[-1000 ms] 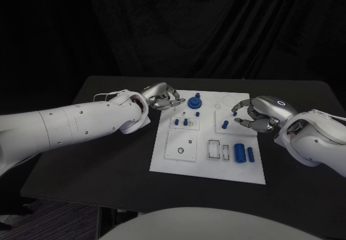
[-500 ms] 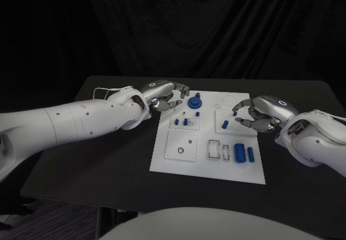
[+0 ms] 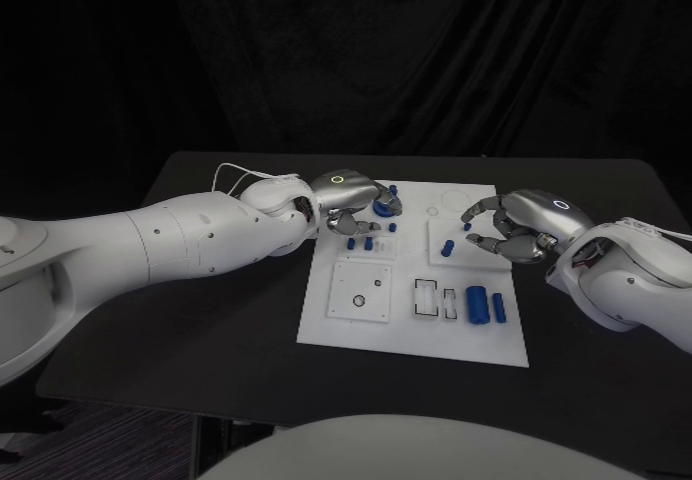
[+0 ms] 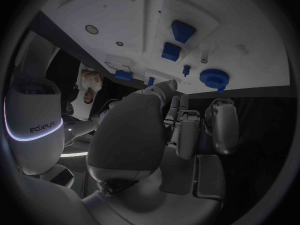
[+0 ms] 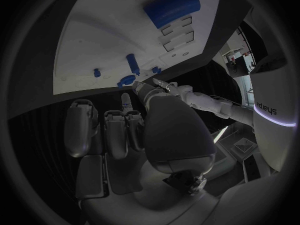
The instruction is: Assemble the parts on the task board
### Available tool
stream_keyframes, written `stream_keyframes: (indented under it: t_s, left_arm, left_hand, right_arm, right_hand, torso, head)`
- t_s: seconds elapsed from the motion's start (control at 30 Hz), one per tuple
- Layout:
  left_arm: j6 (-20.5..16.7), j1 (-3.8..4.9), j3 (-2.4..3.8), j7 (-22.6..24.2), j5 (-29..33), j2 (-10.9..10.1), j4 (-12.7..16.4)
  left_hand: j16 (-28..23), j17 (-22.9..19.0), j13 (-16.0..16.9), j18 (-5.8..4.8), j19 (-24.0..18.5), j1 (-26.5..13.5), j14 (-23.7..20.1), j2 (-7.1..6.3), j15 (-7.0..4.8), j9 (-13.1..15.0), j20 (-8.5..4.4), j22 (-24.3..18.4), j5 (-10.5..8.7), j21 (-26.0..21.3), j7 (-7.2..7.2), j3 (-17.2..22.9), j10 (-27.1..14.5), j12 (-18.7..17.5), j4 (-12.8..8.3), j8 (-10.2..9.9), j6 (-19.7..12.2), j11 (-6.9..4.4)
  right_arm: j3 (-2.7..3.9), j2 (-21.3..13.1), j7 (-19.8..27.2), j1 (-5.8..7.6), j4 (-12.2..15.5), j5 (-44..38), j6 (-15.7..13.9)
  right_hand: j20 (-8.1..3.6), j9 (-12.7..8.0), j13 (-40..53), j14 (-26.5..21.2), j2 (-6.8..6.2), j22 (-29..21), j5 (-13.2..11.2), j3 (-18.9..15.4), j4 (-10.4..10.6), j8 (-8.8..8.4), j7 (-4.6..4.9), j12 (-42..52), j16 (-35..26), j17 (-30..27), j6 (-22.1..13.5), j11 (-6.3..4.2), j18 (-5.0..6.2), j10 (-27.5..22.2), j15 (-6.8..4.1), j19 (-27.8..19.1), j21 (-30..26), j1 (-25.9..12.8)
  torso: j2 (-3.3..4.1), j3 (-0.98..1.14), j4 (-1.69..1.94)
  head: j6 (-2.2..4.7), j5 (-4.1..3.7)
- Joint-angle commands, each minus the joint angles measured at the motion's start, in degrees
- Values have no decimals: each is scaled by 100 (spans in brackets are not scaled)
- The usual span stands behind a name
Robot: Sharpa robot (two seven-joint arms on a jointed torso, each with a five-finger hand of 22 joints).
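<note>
The white board (image 3: 368, 330) lies mid-table (image 3: 202, 330), carrying blue parts: a round knob (image 3: 387, 207) at the far edge and two cylinders (image 3: 486, 305) nearer. The left hand (image 3: 346, 203) hovers beside the knob, fingers curled, empty. The right hand (image 3: 515, 228) hovers over the right edge, fingers curled, empty.

Both white arms reach inward, the left hand (image 3: 343, 203) and right hand (image 3: 519, 226) each empty with fingers loosely curled.
</note>
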Motion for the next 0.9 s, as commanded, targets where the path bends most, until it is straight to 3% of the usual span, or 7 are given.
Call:
stream_keyframes:
  t_s: [0.03, 0.17, 0.33, 0.5, 0.63, 0.73, 0.9]
  left_arm:
    - [89, 41, 7, -360, -623, 44, 32]
    - [58, 117, 7, -539, -788, 75, 78]
    - [274, 289, 7, -720, -866, 137, 104]
    - [788, 518, 7, -866, -894, 207, 134]
    - [1088, 658, 7, -950, -901, 284, 99]
    - [1249, 723, 7, -991, -904, 385, -3]
    - [1464, 754, 7, -1012, -906, 476, -86]
  left_hand:
    - [51, 892, -156, -128, 129, -105, 240, -8, -11, -194, -21, 1004, 0, 57, -222, -217, 110, 69, 43, 0, 63, -11]
    - [64, 901, -242, -139, 188, -147, 267, -29, 8, -296, -9, 1014, 22, 78, -313, -356, 144, 108, 43, 14, 136, 38]
    - [60, 874, -313, -143, 231, -153, 269, 7, 1, -372, 7, 1019, 44, 81, -328, -445, 222, 178, 31, 57, 323, 49]
    - [57, 852, -275, -140, 238, -149, 262, 47, 14, -413, 21, 1012, 51, 49, -301, -498, 365, 346, 11, 111, 504, 61]
    - [51, 829, -248, -136, 232, -117, 249, 59, 19, -438, 25, 1007, 203, 22, -326, -497, 355, 402, -28, 91, 498, 66]
    - [44, 801, -242, -130, 220, -69, 231, 64, 30, -473, 29, 1001, 419, -14, -333, -472, 295, 422, -94, 59, 469, 82]
    - [34, 775, -246, -127, 212, -56, 215, 60, 32, -480, 31, 997, 456, -31, -330, -463, 278, 420, -115, 55, 468, 86]
  right_arm:
    - [3, -9, -7, -6, 33, -3, -118]
    - [3, -26, -8, -3, 65, -3, -134]
    - [3, -53, 2, 18, 105, -3, -176]
    - [3, -57, 8, 76, 124, -2, -215]
    - [3, -45, 4, 108, 123, -2, -225]
    - [3, -23, 3, 124, 116, -2, -230]
    - [3, 6, 6, 136, 111, -2, -236]
  right_hand:
    - [25, -8, 768, 432, 23, 1071, 13, 25, -7, -27, 6, -14, -20, 1041, 50, 4, 59, 23, 5, -19, -18, 9]
    - [25, -11, 770, 433, 17, 1073, 13, 24, -10, -26, 5, -12, -17, 1043, 53, 3, 58, 25, 5, -17, -14, 7]
    - [25, -11, 769, 432, 15, 1072, 13, 24, -11, -26, 5, -12, -20, 1040, 55, 3, 58, 25, 5, -17, -16, 6]
    - [24, -13, 769, 435, 11, 1076, 12, 22, -11, -26, 4, -12, -13, 1049, 57, 3, 56, 25, 5, -12, -6, 3]
    - [24, -13, 772, 434, 9, 1077, 12, 21, -11, -25, 4, -10, -16, 1045, 57, 3, 55, 27, 5, -11, -3, 1]
    - [24, -14, 774, 436, 6, 1078, 11, 19, -10, -25, 3, -8, -13, 1049, 59, 2, 54, 29, 4, -8, 2, -3]
    - [24, -14, 774, 436, 6, 1078, 11, 19, -10, -25, 3, -8, -13, 1049, 59, 2, 54, 29, 4, -8, 2, -3]
  torso:
    - [16, 0, -26]
    - [35, 5, -47]
    - [54, 17, -70]
    - [63, 35, -79]
    - [52, 28, -66]
    - [55, 33, -81]
    - [56, 36, -88]
  head:
    - [-1, 5]
    - [-1, 4]
    - [-1, 21]
    - [-1, -2]
    - [-1, -26]
    - [-1, -23]
    - [-1, -43]
